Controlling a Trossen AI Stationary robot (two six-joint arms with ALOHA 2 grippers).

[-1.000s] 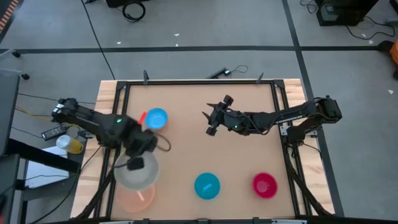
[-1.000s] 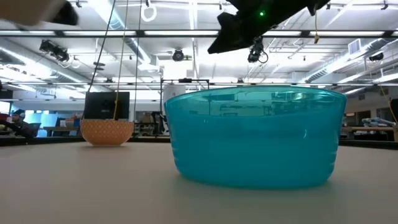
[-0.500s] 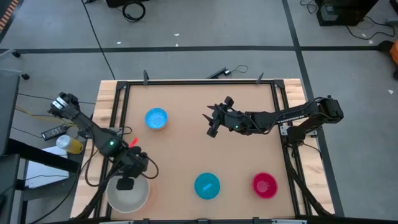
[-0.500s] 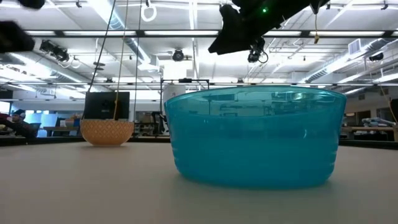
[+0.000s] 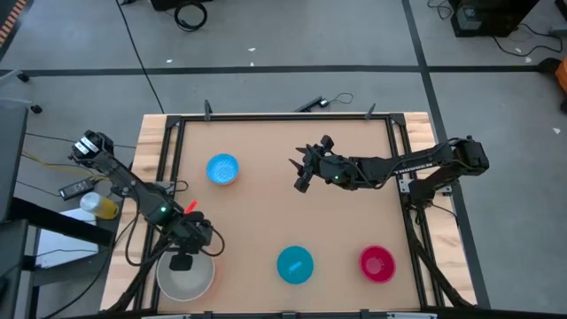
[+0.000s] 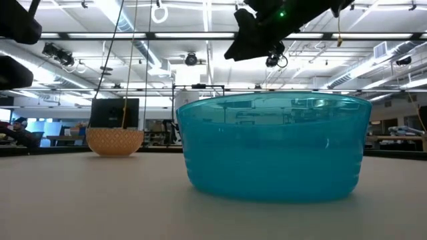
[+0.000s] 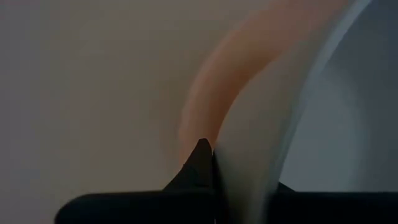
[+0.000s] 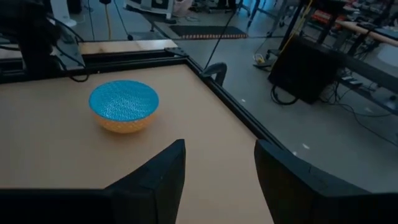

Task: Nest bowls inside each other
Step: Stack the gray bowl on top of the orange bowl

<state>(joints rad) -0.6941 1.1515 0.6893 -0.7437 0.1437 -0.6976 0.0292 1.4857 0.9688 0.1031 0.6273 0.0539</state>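
Observation:
My left gripper (image 5: 182, 260) is at the near left corner, shut on the white-grey bowl (image 5: 188, 282). In the left wrist view the pale peach bowl (image 7: 217, 68) shows close behind the white-grey bowl's wall; it is all but hidden under that bowl in the high view. The light blue bowl (image 5: 222, 168), the teal bowl (image 5: 295, 264) and the magenta bowl (image 5: 377, 263) each stand apart on their bases. My right gripper (image 5: 301, 173) hangs open above the middle of the table, with nothing between its fingers. My left gripper pinches the white-grey bowl's wall at the far side of its rim (image 7: 230, 162), one finger outside (image 7: 200, 158) and one inside. The fingers come steeply from above. The bowl sits mouth up over the peach bowl; whether it rests in it, I cannot tell.
A black frame (image 5: 283, 116) runs round the table top. The teal bowl (image 6: 273, 147) fills the low view, with the light blue bowl (image 6: 115, 141) far behind it. Free room lies in the table's middle and far right.
My left gripper has carried the white-grey bowl toward the table's near edge and down, tipping more steeply downward, until the bowl covers the peach bowl. It stays shut on the rim. The other three bowls have kept their places.

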